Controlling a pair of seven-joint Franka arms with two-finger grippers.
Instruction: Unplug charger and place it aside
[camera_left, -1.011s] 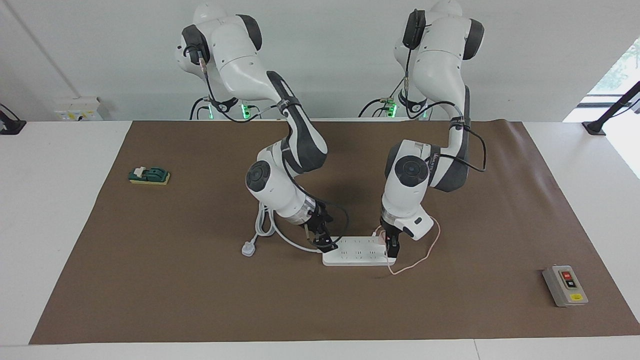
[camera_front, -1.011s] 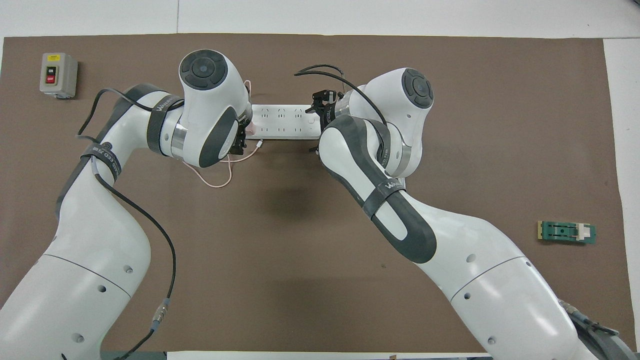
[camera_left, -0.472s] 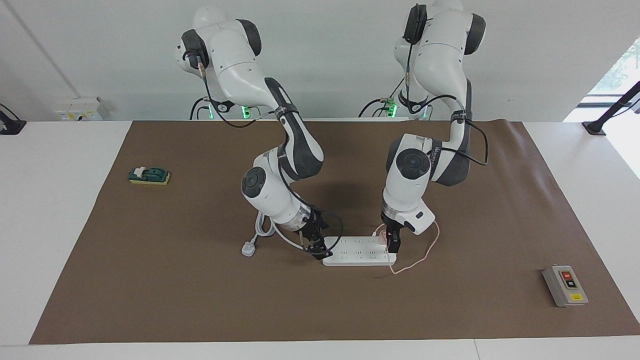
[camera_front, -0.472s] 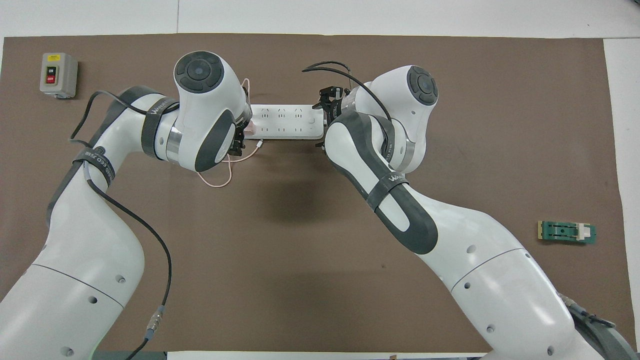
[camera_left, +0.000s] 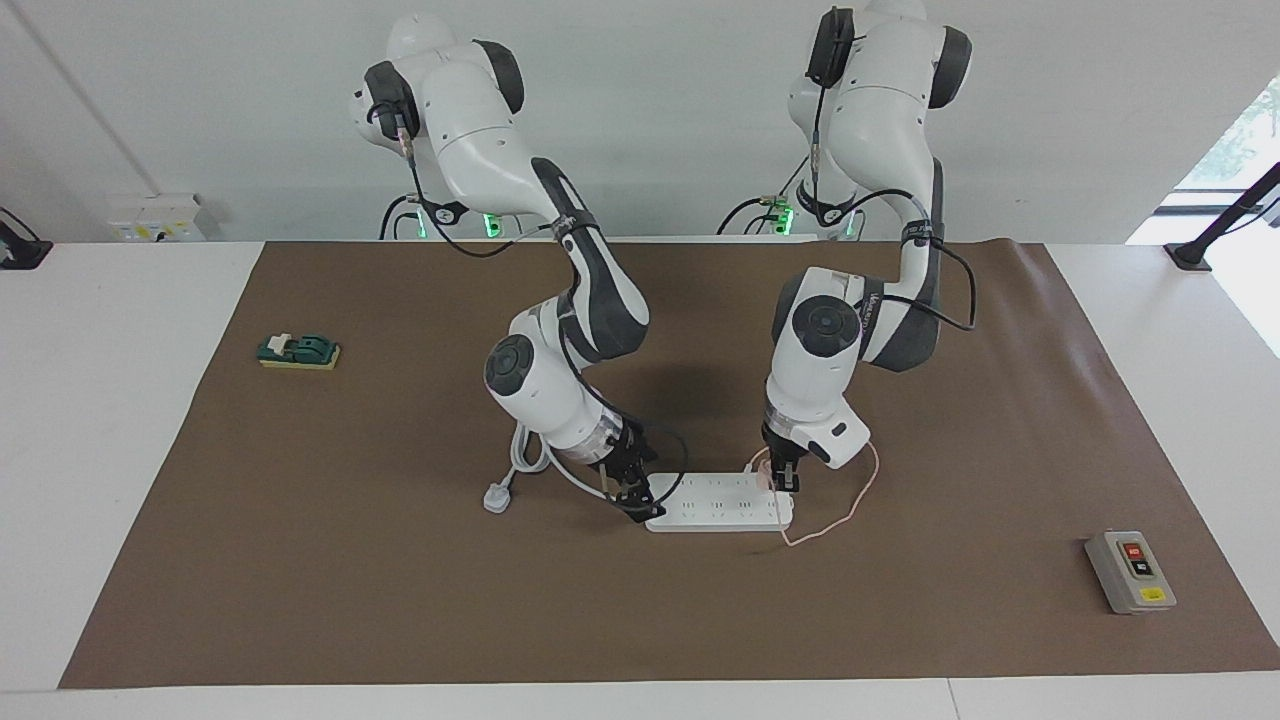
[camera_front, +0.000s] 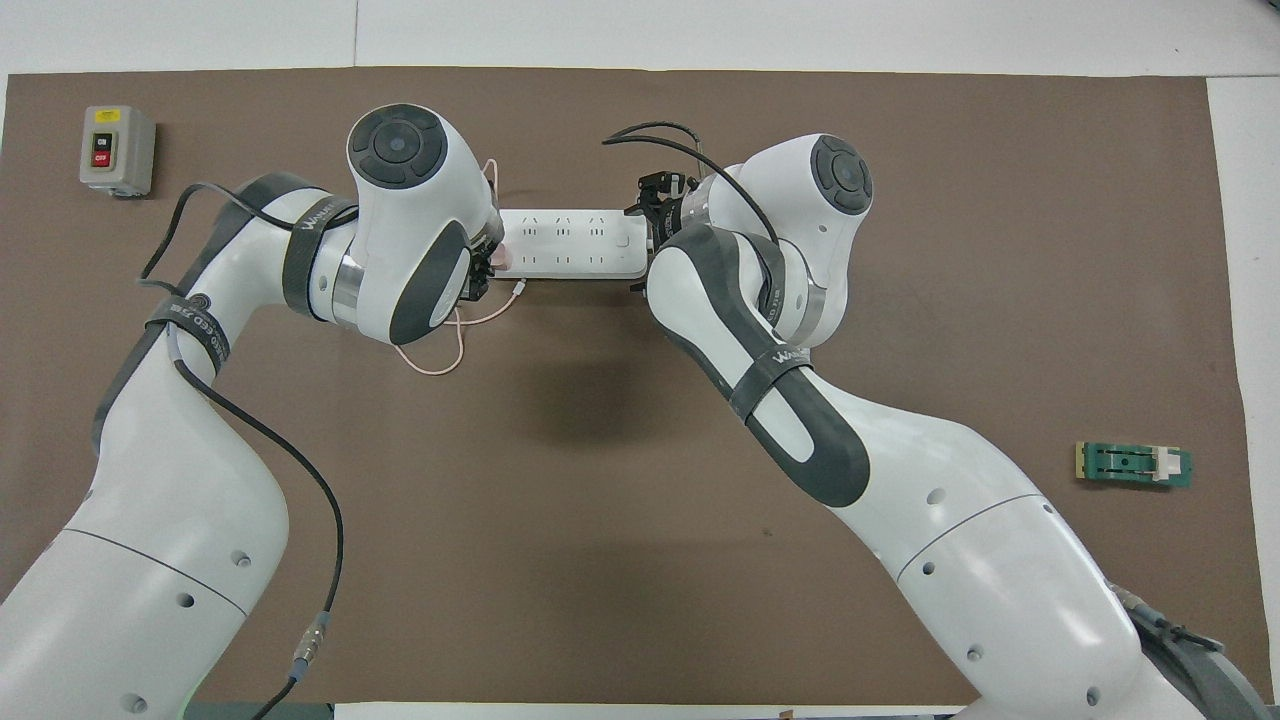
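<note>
Robotics lab; two Franka arms (camera_left: 560, 300) at a papered table (camera_left: 400, 560).

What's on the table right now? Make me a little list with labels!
charger: pink cube plugged in at the strip's end toward the left arm
strip: white, mid-mat
left claw: at the charger
right claw: at the strip's other end
white plug: loose on the mat
switch box: grey
green part

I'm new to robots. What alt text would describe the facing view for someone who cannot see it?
Two white robot arms reach down to a white power strip on a brown mat: the left gripper at the pale-pink charger plugged into one end, the right gripper at the other end. A grey switch box and a green block lie near the mat's ends.
</note>
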